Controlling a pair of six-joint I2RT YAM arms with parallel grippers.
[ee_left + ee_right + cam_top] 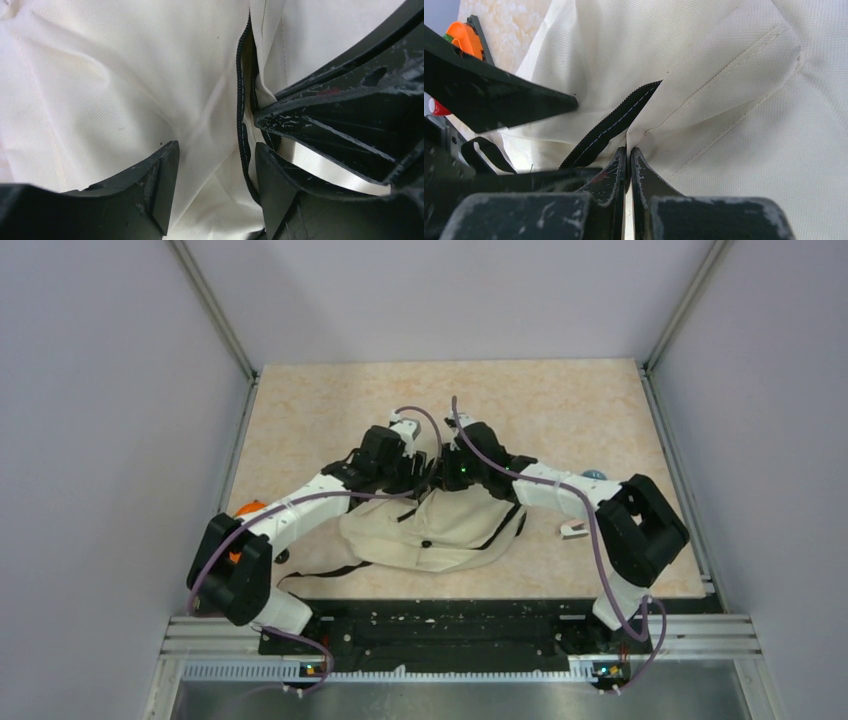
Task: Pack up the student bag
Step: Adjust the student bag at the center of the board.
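the student bag lies crumpled in the middle of the table, cream cloth with a black zipper and thin black straps; the left gripper is spread astride the zipper; the right gripper is pinched tight on a fold of cloth. from above both wrists cover the bag's far edge; an orange thing is half hidden behind the left arm.

We have two arms, the left arm and the right arm, each built of white shells between blocky black joint housings. A mauve-grey cable runs along each (it loops free above the wrists). A small green light shows on our right wrist. The fingers of our left gripper are matt black, wedge-shaped and scuffed white; those of our right gripper are just as scratched.
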